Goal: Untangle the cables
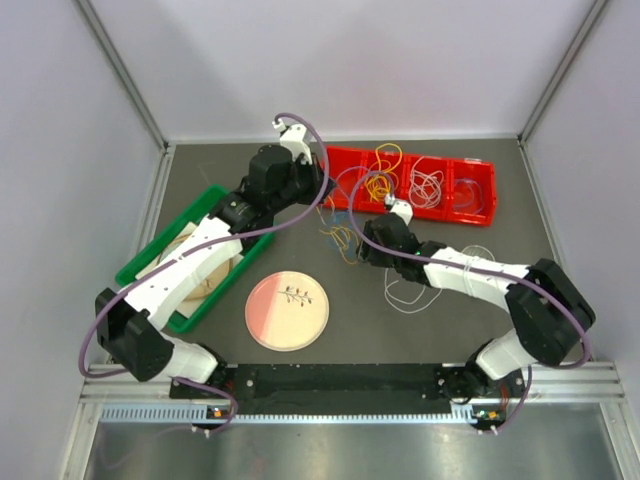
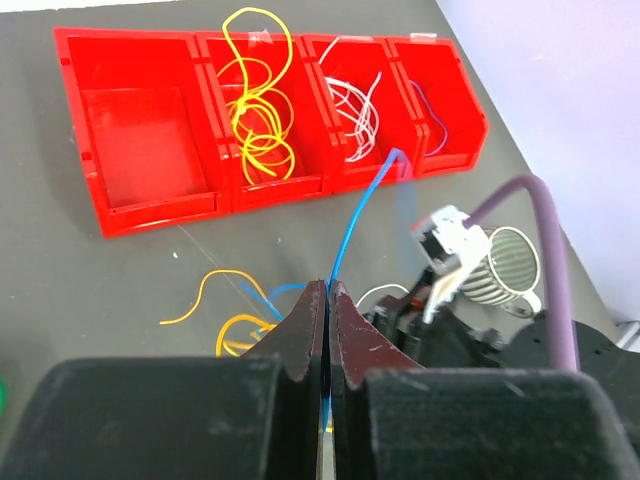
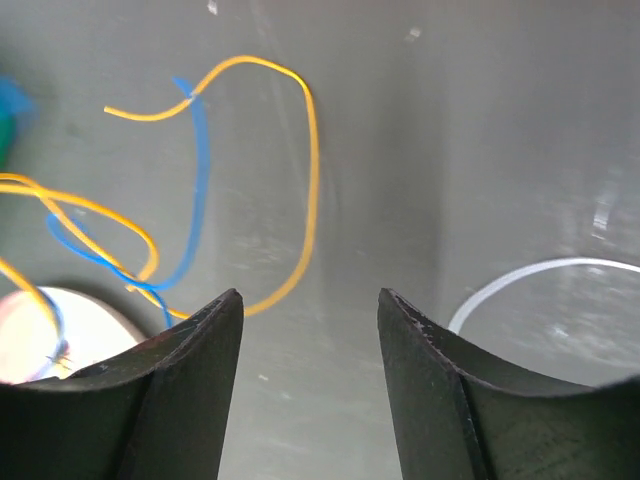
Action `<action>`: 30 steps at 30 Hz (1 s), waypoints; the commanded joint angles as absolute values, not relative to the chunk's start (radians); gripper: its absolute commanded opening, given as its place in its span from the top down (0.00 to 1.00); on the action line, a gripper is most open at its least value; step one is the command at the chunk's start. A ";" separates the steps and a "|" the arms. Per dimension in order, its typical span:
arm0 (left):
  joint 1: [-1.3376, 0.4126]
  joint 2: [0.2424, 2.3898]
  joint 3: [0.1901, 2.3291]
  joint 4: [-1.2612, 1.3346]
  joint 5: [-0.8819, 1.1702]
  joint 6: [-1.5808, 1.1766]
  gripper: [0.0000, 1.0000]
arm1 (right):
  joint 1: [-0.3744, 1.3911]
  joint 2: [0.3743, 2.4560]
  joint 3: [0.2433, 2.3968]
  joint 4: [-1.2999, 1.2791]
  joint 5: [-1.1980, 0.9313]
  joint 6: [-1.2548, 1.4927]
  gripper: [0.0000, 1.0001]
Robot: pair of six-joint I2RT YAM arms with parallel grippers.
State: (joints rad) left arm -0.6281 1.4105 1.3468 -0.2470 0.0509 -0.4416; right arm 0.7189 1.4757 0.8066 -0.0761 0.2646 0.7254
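My left gripper (image 2: 328,286) is shut on a thin blue cable (image 2: 360,215), which rises from between the fingertips toward the red bins (image 2: 140,215). A tangle of orange and blue cables (image 1: 340,240) lies on the dark table between the two arms. My right gripper (image 3: 310,300) hangs open just above the table with nothing between its fingers. An orange cable (image 3: 310,150) and a blue cable (image 3: 197,180) loop to its left, and a white cable (image 3: 530,275) curves to its right. Yellow cables (image 2: 255,110) and white cables (image 2: 355,110) sit in separate bin compartments.
The red bin row (image 1: 340,165) stands at the back of the table. A green tray (image 1: 150,250) lies under the left arm. A round pink plate (image 1: 287,310) sits near the front centre. White cable loops (image 1: 405,295) lie under the right arm.
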 commanded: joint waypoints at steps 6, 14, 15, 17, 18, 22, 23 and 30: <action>-0.626 1.322 1.402 -0.193 0.090 -0.495 1.00 | 0.710 1.623 0.927 -0.008 0.140 0.916 0.44; -0.626 1.296 1.404 -0.190 0.095 -0.500 1.00 | 0.712 1.696 0.911 0.098 0.058 1.021 0.44; -0.626 1.295 1.404 -0.190 0.095 -0.500 1.00 | 0.710 1.706 0.913 0.106 0.046 1.029 0.44; -0.624 1.292 1.405 -0.190 0.095 -0.500 1.00 | 0.712 1.716 0.913 0.126 0.049 1.054 0.45; -0.624 1.289 1.402 -0.192 0.094 -0.500 1.00 | 0.712 1.729 0.914 0.133 0.052 1.058 0.45; -0.624 1.282 1.397 -0.192 0.087 -0.499 1.00 | 0.710 1.755 0.930 0.153 0.043 1.074 0.58; -0.626 1.279 1.394 -0.193 0.086 -0.497 1.00 | 0.712 1.756 0.934 0.156 0.040 1.072 0.68; -0.617 1.278 1.396 -0.221 0.012 -0.456 1.00 | 0.706 1.640 0.853 0.124 0.109 1.031 1.00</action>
